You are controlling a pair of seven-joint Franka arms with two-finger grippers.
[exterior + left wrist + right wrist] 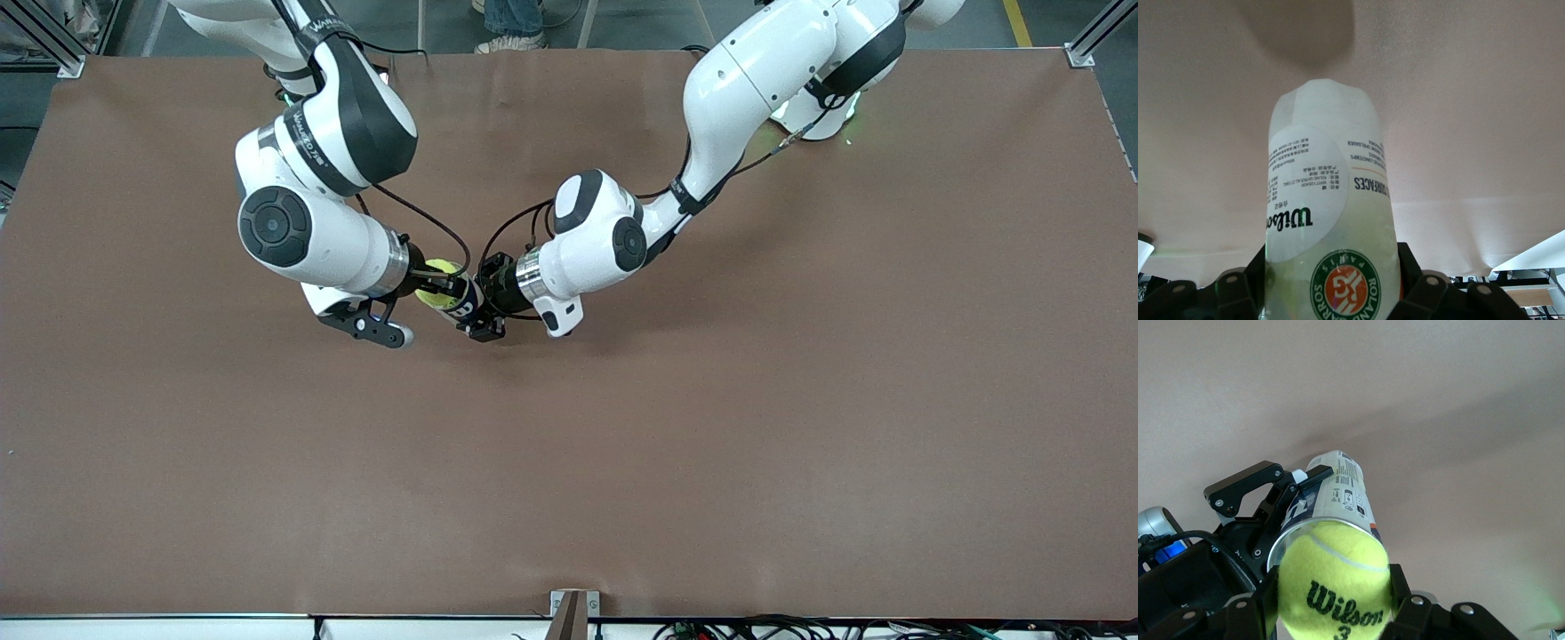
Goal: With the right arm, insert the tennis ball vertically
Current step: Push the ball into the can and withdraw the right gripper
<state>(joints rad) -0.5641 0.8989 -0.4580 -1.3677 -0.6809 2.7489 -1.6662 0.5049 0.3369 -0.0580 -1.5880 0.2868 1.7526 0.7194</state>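
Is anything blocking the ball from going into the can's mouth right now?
Nothing visible does. The right gripper holds the tennis ball right at the open mouth of the can, which the left gripper clamps. The rim shows no lid, and the ball already meets it.

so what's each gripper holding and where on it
The right gripper holds the tennis ball by its sides, at the can's open mouth. The left gripper holds the ball can around its body, near the logo end.
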